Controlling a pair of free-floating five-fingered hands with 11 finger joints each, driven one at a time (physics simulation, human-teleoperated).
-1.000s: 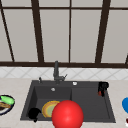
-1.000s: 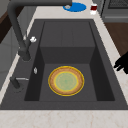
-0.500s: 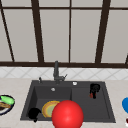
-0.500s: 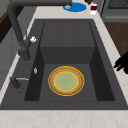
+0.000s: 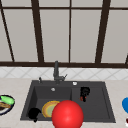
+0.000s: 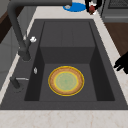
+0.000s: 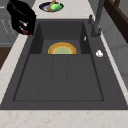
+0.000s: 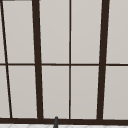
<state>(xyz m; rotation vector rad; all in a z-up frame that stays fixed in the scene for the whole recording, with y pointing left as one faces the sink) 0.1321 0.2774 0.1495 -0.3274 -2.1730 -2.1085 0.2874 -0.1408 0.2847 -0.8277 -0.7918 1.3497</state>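
One dark sink (image 5: 105, 100), speckled countertop (image 5: 15, 86), window (image 5: 70, 30) behind

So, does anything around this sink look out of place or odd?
One thing stands out: a big red ball floats at the sink's front edge in the front view, covering part of the yellow plate, which lies flat in the basin. The left hand and right hand hang in the air.

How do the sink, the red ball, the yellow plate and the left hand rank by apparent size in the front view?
1. sink
2. red ball, though it may only look large because it is close to the camera
3. yellow plate, partly hidden behind the ball
4. left hand
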